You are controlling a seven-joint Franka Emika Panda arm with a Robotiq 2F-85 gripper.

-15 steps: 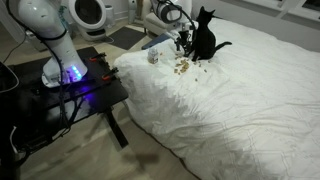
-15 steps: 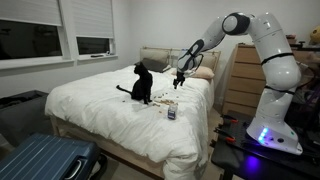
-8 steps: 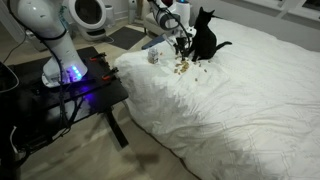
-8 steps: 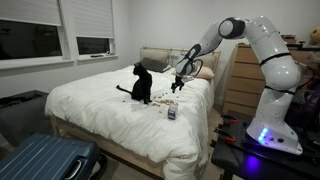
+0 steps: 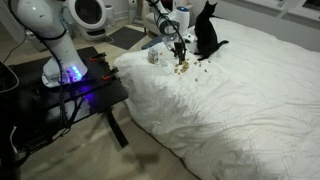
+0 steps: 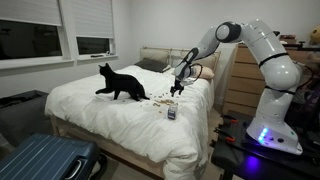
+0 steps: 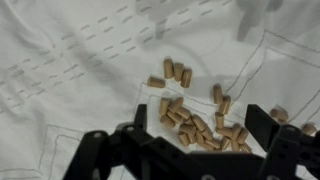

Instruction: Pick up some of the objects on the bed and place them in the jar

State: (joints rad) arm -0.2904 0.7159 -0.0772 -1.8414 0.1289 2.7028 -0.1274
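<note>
The gripper (image 5: 178,44) is seen with its jaws spread wide and nothing held between them. It is poised over the objects (image 7: 190,118), a loose scatter of tan bits laid on the bed (image 5: 235,115) near the jar (image 5: 154,57). The jar is stood upright by the bed's edge. A black cat (image 6: 120,82) is found farther from the jar, beyond the scatter.
</note>
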